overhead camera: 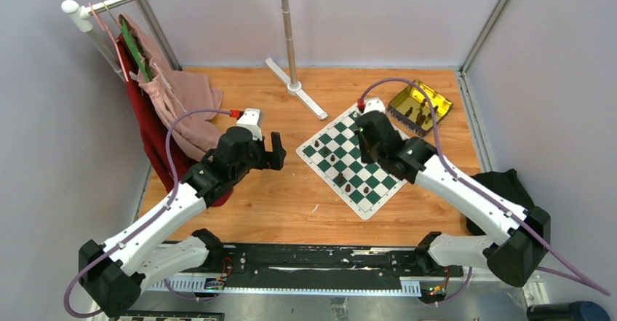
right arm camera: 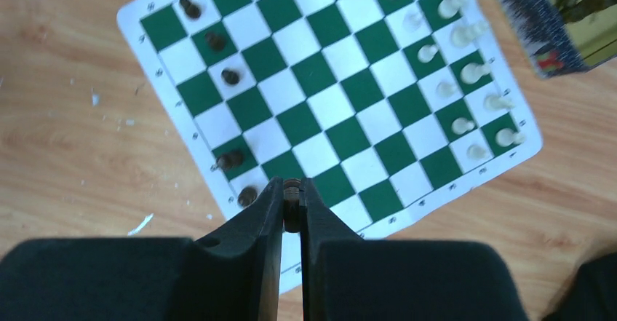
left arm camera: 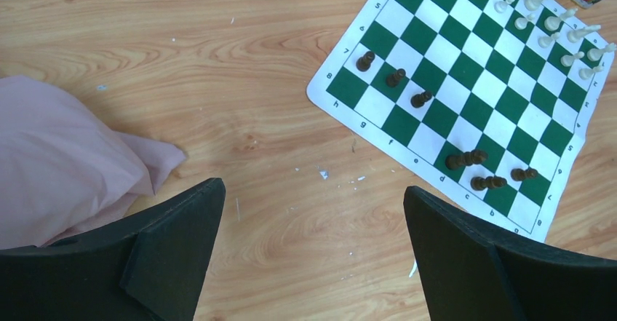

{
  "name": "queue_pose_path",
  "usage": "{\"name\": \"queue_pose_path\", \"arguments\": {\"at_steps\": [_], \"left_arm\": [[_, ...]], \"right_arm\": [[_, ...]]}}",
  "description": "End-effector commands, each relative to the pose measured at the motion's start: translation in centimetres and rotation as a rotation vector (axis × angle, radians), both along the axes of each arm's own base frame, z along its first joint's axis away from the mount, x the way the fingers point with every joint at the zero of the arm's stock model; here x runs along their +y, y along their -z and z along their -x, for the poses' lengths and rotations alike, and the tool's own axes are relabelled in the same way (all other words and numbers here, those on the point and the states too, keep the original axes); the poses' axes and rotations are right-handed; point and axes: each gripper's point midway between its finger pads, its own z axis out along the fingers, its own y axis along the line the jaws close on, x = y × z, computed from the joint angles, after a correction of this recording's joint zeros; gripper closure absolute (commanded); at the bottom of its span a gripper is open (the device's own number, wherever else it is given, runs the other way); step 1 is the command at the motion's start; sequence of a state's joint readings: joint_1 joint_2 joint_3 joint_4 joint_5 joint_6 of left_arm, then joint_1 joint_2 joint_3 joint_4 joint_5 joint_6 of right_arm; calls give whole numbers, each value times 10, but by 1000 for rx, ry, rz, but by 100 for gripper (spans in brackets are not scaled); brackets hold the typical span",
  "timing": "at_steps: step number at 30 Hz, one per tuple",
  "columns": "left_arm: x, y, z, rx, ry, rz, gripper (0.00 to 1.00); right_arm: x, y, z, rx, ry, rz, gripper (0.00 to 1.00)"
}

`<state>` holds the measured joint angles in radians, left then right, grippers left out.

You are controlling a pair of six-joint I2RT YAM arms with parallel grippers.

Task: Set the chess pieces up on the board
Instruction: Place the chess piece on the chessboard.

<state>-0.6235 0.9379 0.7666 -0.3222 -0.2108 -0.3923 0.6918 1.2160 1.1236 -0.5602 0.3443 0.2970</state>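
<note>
The board [overhead camera: 329,140] lies tilted on the wooden table, right of centre. My right gripper [right arm camera: 292,190] hovers over its near corner, shut on a dark brown chess piece [right arm camera: 292,199] held upright between the fingers. Several dark pieces [right arm camera: 215,41] stand along the board's [right arm camera: 342,110] left side. Several white pieces [right arm camera: 466,73] line its right side. My left gripper [left arm camera: 313,212] is open over bare wood left of the board [left arm camera: 466,73], with nothing between its fingers. From there I see some dark pieces upright [left arm camera: 396,78].
A gold tin [overhead camera: 420,105] with dark pieces inside sits past the board's far right corner. Pink cloth [overhead camera: 185,110] and red cloth hang from a rack at the left. A metal stand [overhead camera: 291,44] rises at the back. A black object [overhead camera: 502,186] sits by the right wall.
</note>
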Motion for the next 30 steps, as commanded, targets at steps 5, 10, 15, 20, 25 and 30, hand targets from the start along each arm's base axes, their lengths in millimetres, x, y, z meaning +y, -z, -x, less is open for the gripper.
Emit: {"name": "queue_pose_path", "arguments": {"at_steps": [5, 10, 15, 20, 25, 30], "left_arm": [[0, 3, 12, 14, 23, -25, 1], [0, -2, 13, 5, 33, -27, 1], [-4, -7, 12, 3, 38, -19, 1], [-6, -9, 11, 0, 43, -19, 1], [-5, -8, 11, 1, 46, -28, 1], [-5, -6, 12, 4, 48, -36, 1]], "right_arm": [[9, 43, 70, 95, 20, 65, 100], [14, 69, 88, 146, 19, 79, 100], [19, 90, 94, 181, 10, 91, 100], [24, 105, 93, 197, 5, 103, 100], [29, 117, 89, 202, 1, 126, 100], [32, 128, 85, 209, 5, 123, 100]]}}
